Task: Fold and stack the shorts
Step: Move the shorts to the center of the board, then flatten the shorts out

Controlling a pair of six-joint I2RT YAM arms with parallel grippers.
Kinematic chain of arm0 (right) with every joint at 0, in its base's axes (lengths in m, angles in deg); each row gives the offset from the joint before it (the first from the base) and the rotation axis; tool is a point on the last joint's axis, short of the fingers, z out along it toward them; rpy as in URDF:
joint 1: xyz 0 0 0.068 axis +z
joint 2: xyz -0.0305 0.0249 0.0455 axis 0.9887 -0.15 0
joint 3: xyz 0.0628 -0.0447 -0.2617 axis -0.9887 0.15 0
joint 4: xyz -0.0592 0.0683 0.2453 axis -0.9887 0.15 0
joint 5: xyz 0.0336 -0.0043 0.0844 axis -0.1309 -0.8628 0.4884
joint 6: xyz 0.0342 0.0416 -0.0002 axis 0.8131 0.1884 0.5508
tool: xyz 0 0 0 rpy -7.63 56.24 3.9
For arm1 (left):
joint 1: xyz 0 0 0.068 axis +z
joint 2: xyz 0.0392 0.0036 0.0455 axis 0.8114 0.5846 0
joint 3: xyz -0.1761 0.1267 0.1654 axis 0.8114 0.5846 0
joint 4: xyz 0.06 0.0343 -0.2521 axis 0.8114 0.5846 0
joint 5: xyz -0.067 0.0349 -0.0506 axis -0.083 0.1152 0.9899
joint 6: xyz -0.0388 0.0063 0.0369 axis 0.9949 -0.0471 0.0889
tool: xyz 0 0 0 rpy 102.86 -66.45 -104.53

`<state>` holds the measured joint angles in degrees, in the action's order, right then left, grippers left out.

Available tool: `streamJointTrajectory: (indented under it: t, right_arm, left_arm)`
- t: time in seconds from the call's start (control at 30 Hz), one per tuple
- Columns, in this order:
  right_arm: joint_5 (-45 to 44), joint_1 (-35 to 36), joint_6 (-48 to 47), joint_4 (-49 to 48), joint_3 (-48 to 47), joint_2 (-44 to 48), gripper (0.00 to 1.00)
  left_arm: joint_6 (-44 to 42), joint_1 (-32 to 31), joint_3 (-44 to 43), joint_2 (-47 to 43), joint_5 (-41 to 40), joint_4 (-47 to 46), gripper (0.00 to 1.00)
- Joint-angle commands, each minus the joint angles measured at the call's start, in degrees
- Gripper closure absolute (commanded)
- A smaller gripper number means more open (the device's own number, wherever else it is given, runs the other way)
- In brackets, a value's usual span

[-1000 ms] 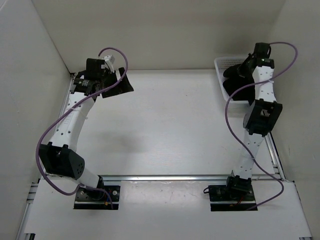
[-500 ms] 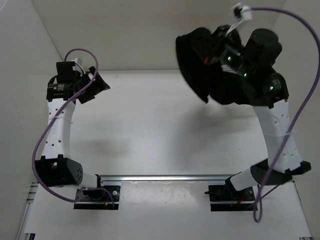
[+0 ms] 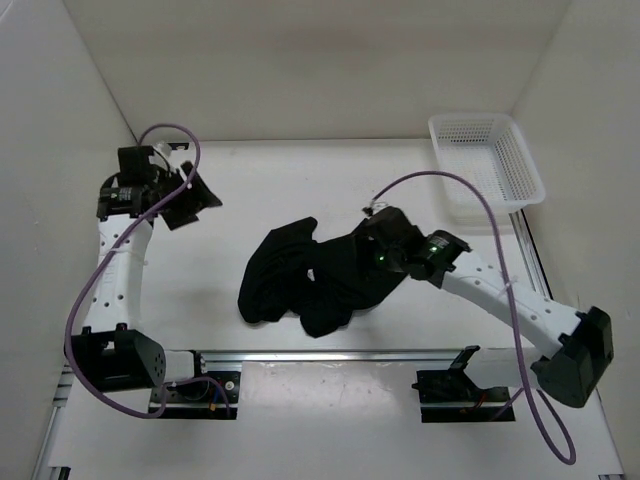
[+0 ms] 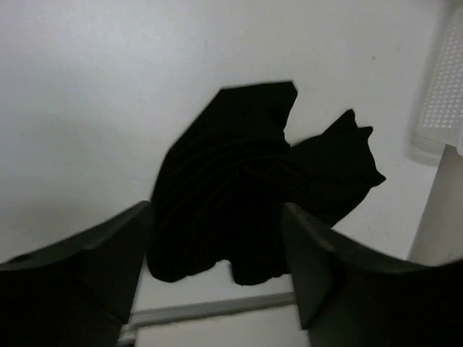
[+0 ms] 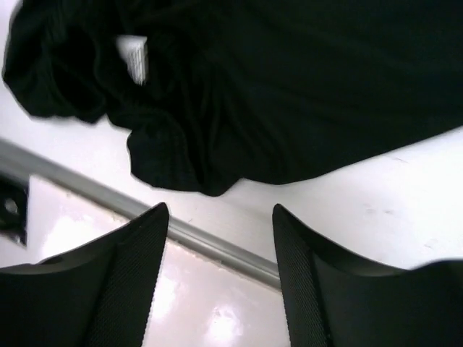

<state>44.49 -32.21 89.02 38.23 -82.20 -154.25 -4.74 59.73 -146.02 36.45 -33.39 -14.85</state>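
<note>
Tabletop (image 3: 300, 190), white with walls on three sides, carries the shorts (image 3: 300, 280), a crumpled, unfolded black heap. Bare surface lies open to the left of the shorts, behind them and to their right. The basket (image 3: 487, 160), white mesh, sits well apart from the shorts at the back right, and the left wrist view catches only its corner. A metal rail (image 3: 330, 355) runs just in front of the shorts and bounds them on the near side. The right gripper (image 5: 217, 213) hovers at the right side of the shorts. From above, its dark fingers merge with the fabric and their spread cannot be read. Its own camera shows them apart, with only white surface and the rail between them and the hem of the shorts just beyond the tips. The left gripper (image 4: 215, 210) hangs well apart from the shorts to their back left. Its fingers are spread wide around nothing, and its camera frames the whole heap between them. The right wrist view shows a small white label (image 5: 132, 58) among the folds of the shorts.
</note>
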Motion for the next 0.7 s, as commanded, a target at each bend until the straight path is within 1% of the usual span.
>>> streamJointTrajectory:
  t: [0.0, 0.03, 0.07, 0.1, 0.13, 0.17, 0.2, 0.23, 0.27, 0.3, 0.33, 0.37, 0.43, 0.47, 0.53, 0.67]
  right_arm:
    - [-1.0, -4.2, 7.6, 0.5, -1.5, 6.5, 0.43]
    - [1.1, -4.9, 9.1, 1.2, -1.0, 6.5, 0.48]
    - [3.7, -5.5, 10.5, 0.7, 0.6, 6.5, 0.5]
    - [6.3, -6.0, 13.2, 0.0, 1.5, 5.8, 0.49]
    - [8.9, -6.0, 14.2, -3.1, 2.4, 5.3, 0.44]
    - [12.1, -4.3, 15.1, -4.7, 3.2, 3.9, 0.33]
    - [12.1, -3.3, 16.0, -6.1, 3.8, 3.0, 0.28]
    - [12.6, -2.2, 16.6, -7.2, 3.8, 1.9, 0.24]
    - [12.6, -0.3, 16.6, -8.0, 2.6, -1.0, 0.2]
    - [12.6, 0.4, 17.2, -8.5, -0.2, -2.8, 0.17]
    - [13.8, 1.0, 17.2, -8.5, -1.8, -4.6, 0.17]
    - [14.7, 1.0, 18.0, -8.5, -3.6, -8.7, 0.17]
    - [17.3, 1.0, 19.6, -9.1, -7.6, -12.7, 0.17]
    - [18.2, 1.5, 22.0, -9.8, -8.6, -16.4, 0.17]
    - [21.7, 1.5, 24.5, -12.1, -10.5, -19.5, 0.21]
    - [21.7, 4.9, 27.1, -12.2, -12.8, -26.1, 0.23]
  left_arm:
    - [0.4, -1.7, 7.9, -1.6, 1.2, 1.2, 0.29]
    - [1.7, -2.2, 12.2, -1.6, 0.4, 1.2, 0.37]
    - [2.4, -2.2, 14.5, -2.1, -0.3, 1.2, 0.44]
    - [3.0, -2.2, 16.8, -2.1, -0.3, 0.7, 0.47]
    - [3.9, -2.2, 20.8, -2.7, -0.3, 0.2, 0.45]
    - [4.4, -2.8, 22.5, -2.7, 0.7, -1.2, 0.37]
    - [4.4, -2.8, 24.0, -2.7, 2.0, -1.9, 0.26]
    - [5.4, -4.2, 25.3, -2.2, 2.0, -2.4, 0.11]
    - [6.4, -4.8, 27.5, -1.6, 2.5, -2.4, 0.08]
    - [6.4, -5.4, 28.4, -1.1, 2.5, -3.0, 0.08]
    - [7.2, -6.1, 29.3, -0.5, 2.5, -3.8, 0.07]
    - [7.2, -7.3, 31.2, 0.1, 2.5, -4.3, 0.07]
    - [9.2, -7.3, 33.2, 0.7, 3.2, -6.3, 0.07]
    - [9.7, -7.3, 34.2, 1.3, 3.2, -7.0, 0.08]
    - [11.1, -7.9, 36.8, 1.3, 4.4, -7.5, 0.1]
    - [12.6, -7.9, 40.0, 1.8, 4.4, -10.1, 0.11]
